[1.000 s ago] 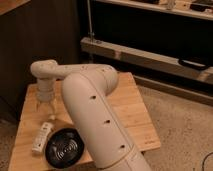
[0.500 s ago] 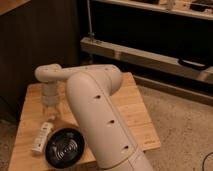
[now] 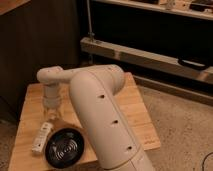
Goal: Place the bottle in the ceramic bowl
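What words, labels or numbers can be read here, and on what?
None can be read.
bottle: pale label, markings too blurred to read.
ceramic bowl: only pale rings, no text.
robot arm: no lettering.
claw, open above the table near the bottle's far end: no text.

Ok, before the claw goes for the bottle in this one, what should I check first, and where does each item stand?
1. Bottle lies flat on the wooden table, with nothing gripping it: ok.
2. Claw is open and empty, hanging just above the bottle's far end: ok.
3. Claw is lined up across the bottle's body: cannot tell, as the arm hides part of the approach.
4. Ceramic bowl is upright with nothing in it: ok.
5. There is room between bottle and bowl for a finger: cannot tell. They lie close, and contact is unclear.
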You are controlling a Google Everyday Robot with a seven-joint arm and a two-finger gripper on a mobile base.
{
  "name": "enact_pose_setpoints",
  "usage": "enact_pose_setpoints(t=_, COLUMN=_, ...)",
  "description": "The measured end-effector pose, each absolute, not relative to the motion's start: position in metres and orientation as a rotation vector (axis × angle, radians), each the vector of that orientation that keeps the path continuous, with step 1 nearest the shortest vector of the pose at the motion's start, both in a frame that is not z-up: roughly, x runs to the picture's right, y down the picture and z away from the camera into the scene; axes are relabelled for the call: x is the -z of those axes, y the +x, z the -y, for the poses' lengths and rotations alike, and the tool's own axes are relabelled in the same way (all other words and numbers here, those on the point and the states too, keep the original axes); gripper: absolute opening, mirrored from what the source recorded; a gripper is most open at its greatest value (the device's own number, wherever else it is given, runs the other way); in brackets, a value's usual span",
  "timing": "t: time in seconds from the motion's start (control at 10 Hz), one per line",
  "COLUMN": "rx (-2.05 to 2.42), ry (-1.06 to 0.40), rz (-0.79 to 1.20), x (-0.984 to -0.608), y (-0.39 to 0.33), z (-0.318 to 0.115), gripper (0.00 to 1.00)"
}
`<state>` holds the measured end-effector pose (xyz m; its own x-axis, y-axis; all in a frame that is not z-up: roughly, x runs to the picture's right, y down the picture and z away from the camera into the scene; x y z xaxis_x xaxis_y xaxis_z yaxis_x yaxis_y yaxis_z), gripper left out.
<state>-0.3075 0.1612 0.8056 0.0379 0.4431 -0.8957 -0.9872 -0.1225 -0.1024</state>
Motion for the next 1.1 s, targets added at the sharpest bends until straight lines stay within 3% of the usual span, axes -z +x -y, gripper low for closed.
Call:
enact_pose_setpoints(t=0.5, rx=-1.393, ry=-1.036, rz=-0.704, x=-0.783, y=-0.328, z=-0.178, gripper=0.65)
enact_pose_setpoints(t=1.1, rx=-1.372, ry=-1.029, rz=-0.657, x=-0.781, y=-0.337, z=-0.191, gripper=0.65)
